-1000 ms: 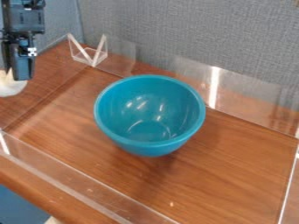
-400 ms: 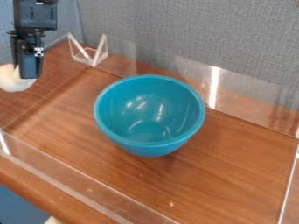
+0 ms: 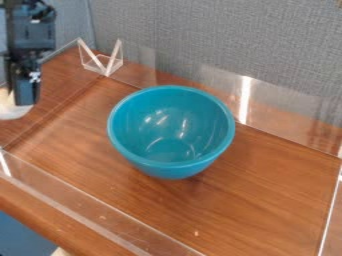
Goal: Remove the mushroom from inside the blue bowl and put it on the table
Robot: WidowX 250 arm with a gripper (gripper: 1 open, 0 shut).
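Observation:
The blue bowl (image 3: 171, 130) stands in the middle of the table (image 3: 267, 190), and its inside shows only glossy blue. My gripper (image 3: 22, 88) hangs at the far left edge of the camera view, well left of the bowl, pointing steeply down. Its black fingers are shut on the mushroom (image 3: 8, 103), whose cream-white stem shows just below them, partly cut off by the frame edge. The cap does not show clearly. I cannot tell whether the mushroom touches the wood.
Low clear acrylic walls (image 3: 80, 215) border the table at the front, left and back. A small clear folded stand (image 3: 102, 58) sits at the back left, to the right of the gripper. A grey fabric panel rises behind the table.
The gripper with the mushroom has shifted slightly left and down compared with half a second ago. The bowl has not moved.

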